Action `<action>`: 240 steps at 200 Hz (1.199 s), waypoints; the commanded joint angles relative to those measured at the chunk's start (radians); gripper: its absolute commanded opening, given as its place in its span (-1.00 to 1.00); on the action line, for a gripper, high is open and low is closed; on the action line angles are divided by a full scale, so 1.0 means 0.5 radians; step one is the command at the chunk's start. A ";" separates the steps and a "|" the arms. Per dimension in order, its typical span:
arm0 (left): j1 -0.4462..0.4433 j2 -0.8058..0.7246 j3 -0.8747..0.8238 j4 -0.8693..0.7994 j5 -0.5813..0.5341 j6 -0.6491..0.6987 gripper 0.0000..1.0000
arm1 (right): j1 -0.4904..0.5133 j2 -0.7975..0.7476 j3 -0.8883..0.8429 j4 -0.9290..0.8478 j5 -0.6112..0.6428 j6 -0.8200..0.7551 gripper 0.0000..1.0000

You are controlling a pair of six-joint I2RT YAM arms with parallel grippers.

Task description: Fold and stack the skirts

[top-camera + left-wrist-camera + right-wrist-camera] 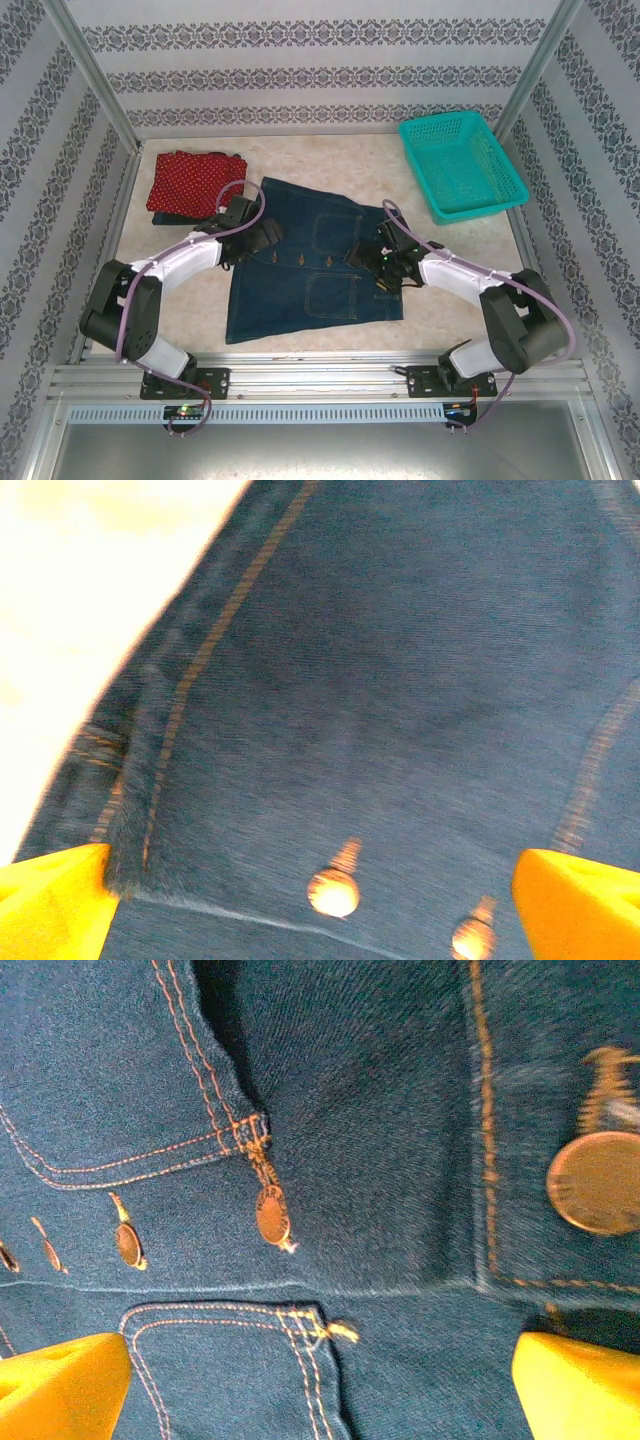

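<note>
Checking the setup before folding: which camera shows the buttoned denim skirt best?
The top external view: the denim skirt lies spread flat with most of its outline visible. The left wrist view gives a blurred close-up of a seamed edge and two buttons; the right wrist view gives a sharp close-up of pocket corners and stitching.

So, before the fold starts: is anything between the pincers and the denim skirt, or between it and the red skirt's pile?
Nothing visible. The left pincer and right pincer sit open directly over the denim skirt, and bare table lies between it and the red dotted skirt.
</note>
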 commanded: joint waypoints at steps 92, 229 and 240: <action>-0.004 -0.041 0.223 -0.245 -0.432 -0.185 1.00 | -0.058 0.516 0.554 -0.078 0.221 -0.317 0.95; 0.063 1.414 1.824 -0.249 0.131 0.383 1.00 | -0.389 1.030 1.453 -0.301 0.178 -0.733 0.96; 0.073 1.521 1.961 -0.263 0.136 0.393 1.00 | -0.393 1.116 1.527 -0.304 0.197 -0.705 0.95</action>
